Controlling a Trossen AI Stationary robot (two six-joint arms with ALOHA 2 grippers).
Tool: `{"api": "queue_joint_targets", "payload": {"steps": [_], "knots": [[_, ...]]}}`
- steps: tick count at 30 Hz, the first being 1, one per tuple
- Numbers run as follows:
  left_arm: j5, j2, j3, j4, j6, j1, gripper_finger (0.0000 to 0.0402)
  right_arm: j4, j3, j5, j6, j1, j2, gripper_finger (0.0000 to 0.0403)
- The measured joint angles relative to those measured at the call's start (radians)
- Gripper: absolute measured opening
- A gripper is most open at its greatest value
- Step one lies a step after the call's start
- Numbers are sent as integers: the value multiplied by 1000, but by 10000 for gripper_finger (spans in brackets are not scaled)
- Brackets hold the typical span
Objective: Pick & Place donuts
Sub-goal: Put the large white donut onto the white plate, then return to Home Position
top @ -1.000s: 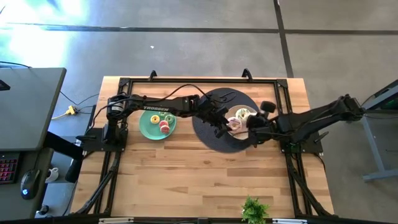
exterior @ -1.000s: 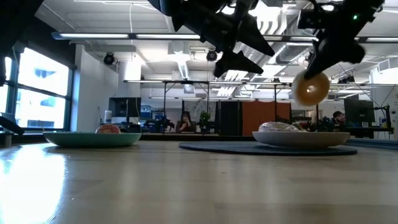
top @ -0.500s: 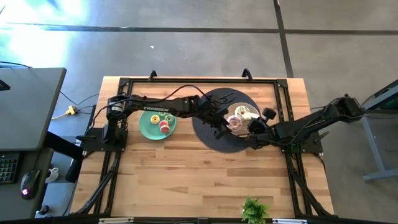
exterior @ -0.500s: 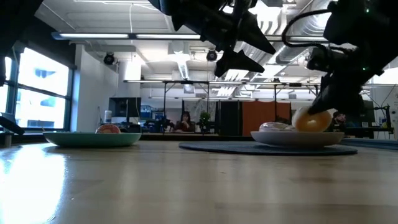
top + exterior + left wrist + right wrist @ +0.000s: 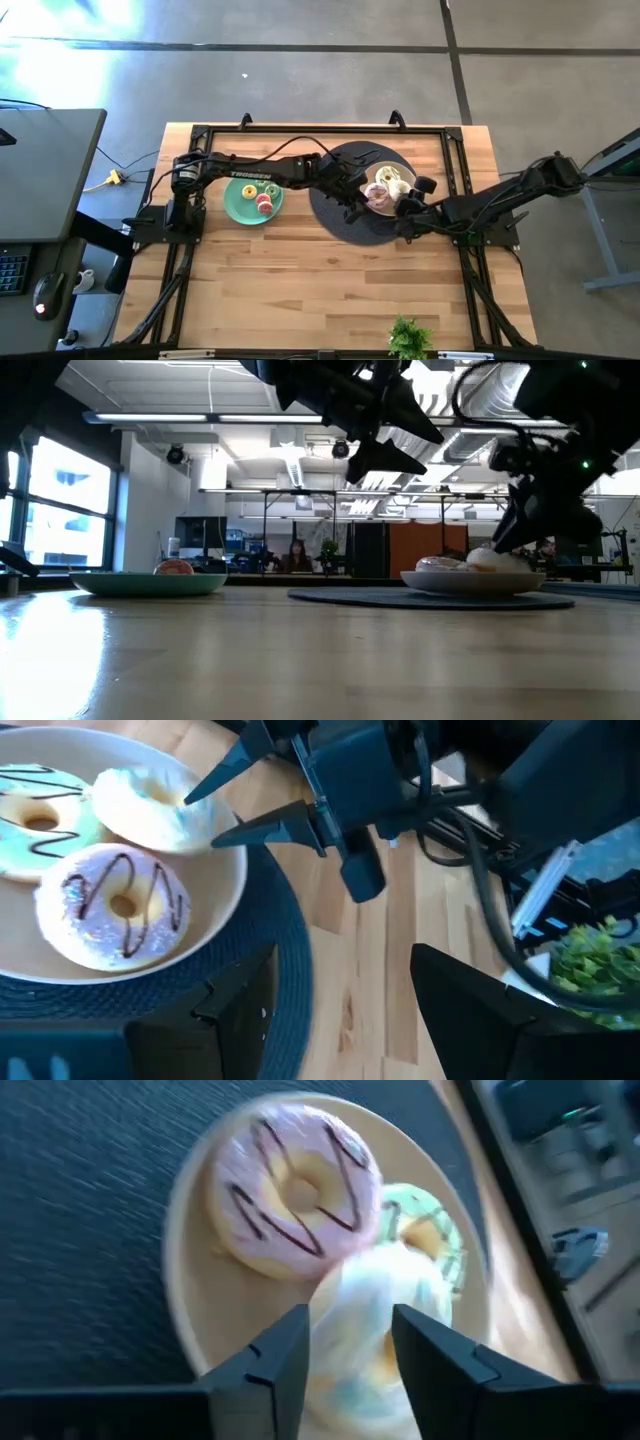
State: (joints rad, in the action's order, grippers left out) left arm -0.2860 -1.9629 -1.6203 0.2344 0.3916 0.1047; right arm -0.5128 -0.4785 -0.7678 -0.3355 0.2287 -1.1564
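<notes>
Because the white donut (image 5: 150,805) is meant to end up with the others, your right end effector (image 5: 225,805) has it down on the cream plate (image 5: 215,910), released between both fingers, touching the pink donut (image 5: 290,1190) and the pale green donut (image 5: 35,820). The plate sits on the dark round mat (image 5: 335,215) on the counter (image 5: 300,290). The donut lies right between the right fingertips, so backing away is likely what remains. Your left end effector (image 5: 352,197) hovers just beside the plate, fingers apart. Tiny donuts sit on the green plate (image 5: 240,207).
</notes>
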Motion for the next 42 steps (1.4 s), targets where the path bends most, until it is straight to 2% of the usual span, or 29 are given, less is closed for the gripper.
{"api": "queue_joint_targets", "payload": {"steps": [4, 11, 14, 17, 20, 22, 27, 32, 37, 40, 42], "knots": [[-11, 0, 0, 0, -3, 0, 227, -104, -100, 45, 2, 1, 0, 156], [-20, 36, 0, 22, -5, 0, 227, -313, -310, 4, 59, 1, 0, 161], [-79, 77, -3, 83, -11, 9, 227, -421, -449, 13, 53, 1, 0, 157], [-124, 135, 2, 213, -21, 13, 227, -543, -600, 44, 23, 1, 1, 154], [-29, 217, -3, 295, -50, -4, 227, -654, -709, 34, -9, 6, 33, 154], [95, 299, 1, 419, -83, -28, 227, -692, -740, 4, -33, 23, 85, 154], [387, 470, 2, 610, -95, -105, 227, -631, -656, -16, -64, 105, 293, 155], [560, 632, 1, 737, -73, -167, 227, -401, -487, 12, -9, 167, 488, 152], [589, 776, 57, 809, -106, -213, 227, -160, -332, 43, 122, 191, 621, 152], [584, 871, 159, 790, -116, -225, 227, -57, -241, 45, 175, 193, 683, 152], [577, 940, 257, 716, -103, -224, 227, -3, -184, 60, 186, 193, 719, 152]]}}
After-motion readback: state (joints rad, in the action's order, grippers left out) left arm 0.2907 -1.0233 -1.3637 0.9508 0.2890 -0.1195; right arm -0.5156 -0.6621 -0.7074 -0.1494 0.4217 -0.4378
